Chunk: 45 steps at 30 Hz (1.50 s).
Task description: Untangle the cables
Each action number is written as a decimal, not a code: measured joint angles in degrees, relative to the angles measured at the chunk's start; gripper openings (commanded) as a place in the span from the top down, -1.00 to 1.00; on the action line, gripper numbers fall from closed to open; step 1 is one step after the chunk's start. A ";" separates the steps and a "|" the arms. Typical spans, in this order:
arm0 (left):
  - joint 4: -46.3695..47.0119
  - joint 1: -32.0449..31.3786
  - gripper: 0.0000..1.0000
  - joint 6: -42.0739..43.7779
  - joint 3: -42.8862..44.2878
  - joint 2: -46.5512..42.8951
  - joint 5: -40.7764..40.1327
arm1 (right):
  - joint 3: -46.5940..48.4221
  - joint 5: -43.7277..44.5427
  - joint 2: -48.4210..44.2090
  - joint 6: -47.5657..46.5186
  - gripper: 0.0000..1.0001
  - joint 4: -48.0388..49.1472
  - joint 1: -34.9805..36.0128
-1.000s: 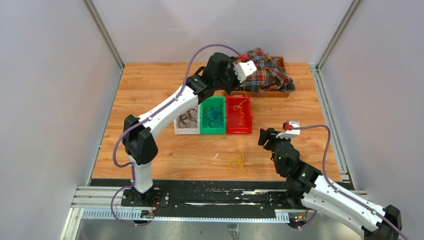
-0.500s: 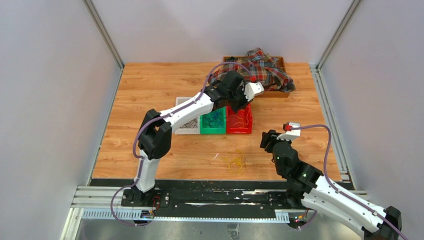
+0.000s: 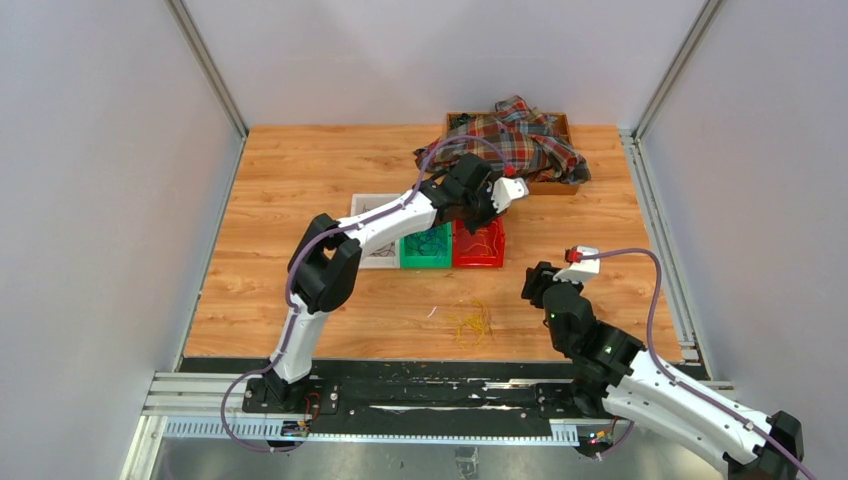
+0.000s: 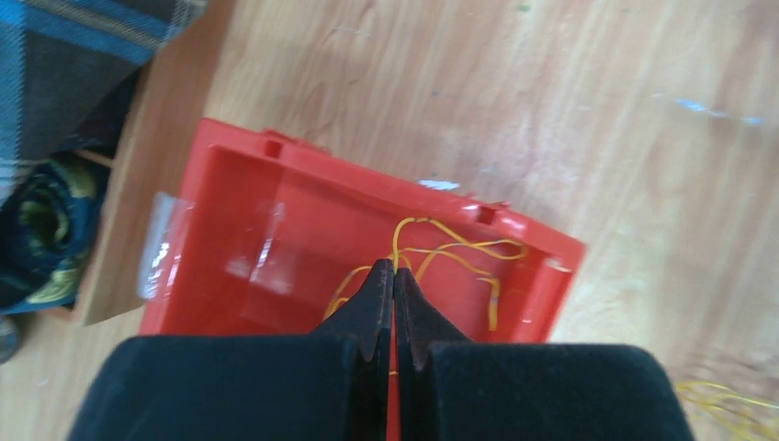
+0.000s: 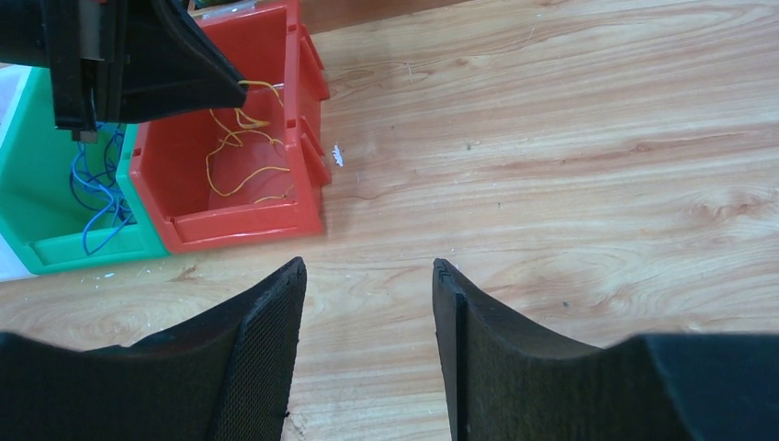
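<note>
My left gripper (image 4: pixel 393 266) is shut on a yellow cable (image 4: pixel 459 248) that hangs from its tips into the red bin (image 4: pixel 276 152). In the top view this gripper (image 3: pixel 480 214) sits low over the red bin (image 3: pixel 478 262). The right wrist view shows the left gripper (image 5: pixel 241 87) with the yellow cable (image 5: pixel 234 156) trailing down inside the red bin (image 5: pixel 239 225). Blue cables (image 5: pixel 92 184) lie in the green bin (image 5: pixel 55 248). A loose yellow tangle (image 3: pixel 472 322) rests on the table. My right gripper (image 5: pixel 367 266) is open and empty over bare wood right of the bins.
A white bin (image 3: pixel 362 205) stands left of the green bin (image 3: pixel 425 262), partly under my left arm. A plaid cloth (image 3: pixel 520 140) is heaped on a wooden tray (image 3: pixel 560 185) at the back. Grey walls enclose the table on three sides.
My left arm has swung from the back by the plaid cloth forward and down over the red bin. The right gripper has crept slightly forward and its jaws narrowed a little.
</note>
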 measured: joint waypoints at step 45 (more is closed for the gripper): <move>-16.98 3.17 -0.98 8.13 1.31 -11.78 2.51 | 8.33 -22.73 13.03 -2.27 -0.14 -3.74 -4.70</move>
